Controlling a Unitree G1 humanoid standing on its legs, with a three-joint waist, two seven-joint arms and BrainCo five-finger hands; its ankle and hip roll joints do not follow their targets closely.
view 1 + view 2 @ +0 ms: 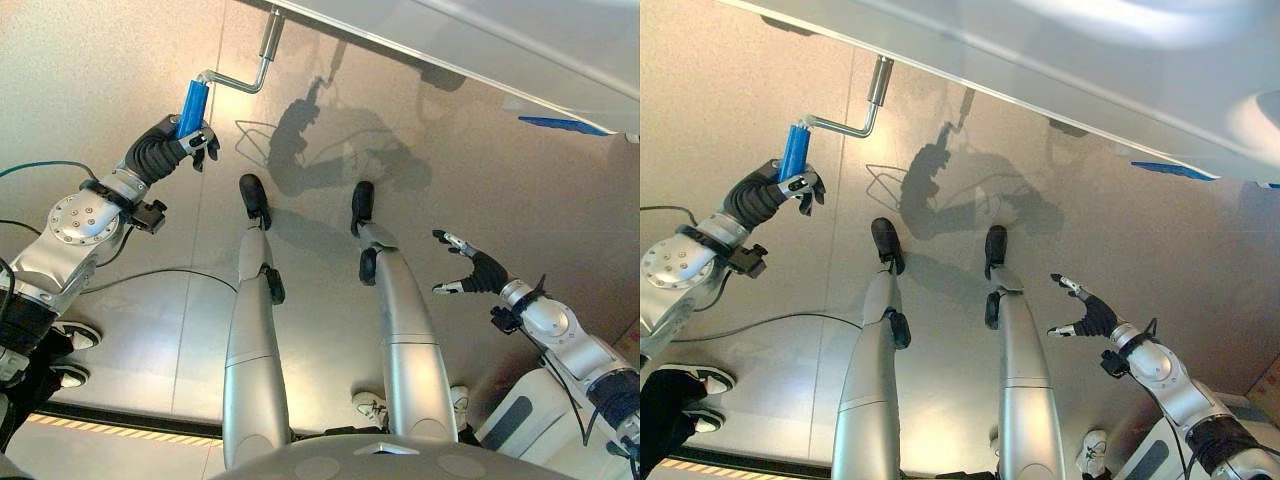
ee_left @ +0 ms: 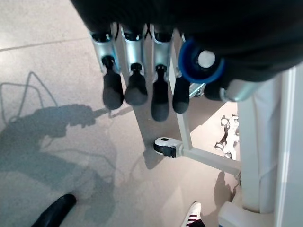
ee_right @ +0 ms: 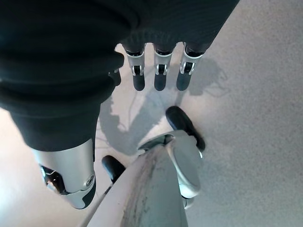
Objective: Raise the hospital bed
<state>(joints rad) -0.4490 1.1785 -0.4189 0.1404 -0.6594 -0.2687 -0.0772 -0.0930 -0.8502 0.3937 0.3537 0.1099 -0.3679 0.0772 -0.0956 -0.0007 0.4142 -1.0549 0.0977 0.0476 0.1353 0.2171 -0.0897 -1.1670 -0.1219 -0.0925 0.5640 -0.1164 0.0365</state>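
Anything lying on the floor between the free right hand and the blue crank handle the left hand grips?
Nothing loose: in the left eye view, bare floor separates the open right hand from the blue crank handle in the left hand.

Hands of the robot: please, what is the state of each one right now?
Left hand: shut, fingers curled round the blue crank handle of the bed.
Right hand: open, holding nothing, above the floor.
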